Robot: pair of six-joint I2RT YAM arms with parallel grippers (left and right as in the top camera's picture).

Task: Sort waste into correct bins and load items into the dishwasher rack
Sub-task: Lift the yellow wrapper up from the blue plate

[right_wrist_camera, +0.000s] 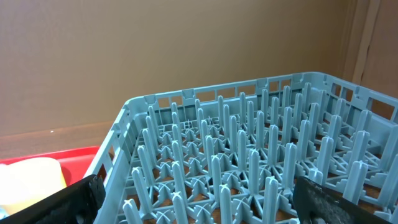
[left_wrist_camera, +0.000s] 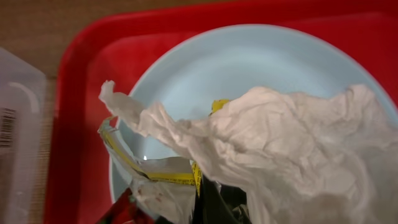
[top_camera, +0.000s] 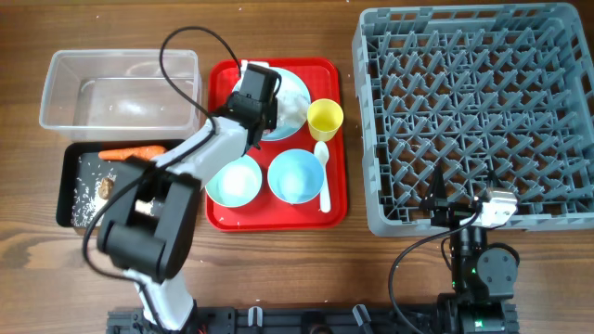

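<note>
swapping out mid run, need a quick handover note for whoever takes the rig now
Left gripper: down on the plate among crumpled tissue and wrappers; grip unclear.
Right gripper: open, by the near edge of the rack.
Done: carrot, rice, brown lump in the black tray; clear tub beside it.
To do: bin tissue and wrappers; load plate, bowls, yellow cup, spoon, all on the red tray. Rack holds nothing.

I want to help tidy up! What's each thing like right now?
Plate, holding tissue and wrappers.
Bowls, upright, empty.
Cup, upright.
Spoon, lying flat.
Rack, empty.
Black tray, holding carrot and rice.
Clear tub, contents unclear.
Right tool, open, empty.
Left tool, over plate, grip hidden.
</note>
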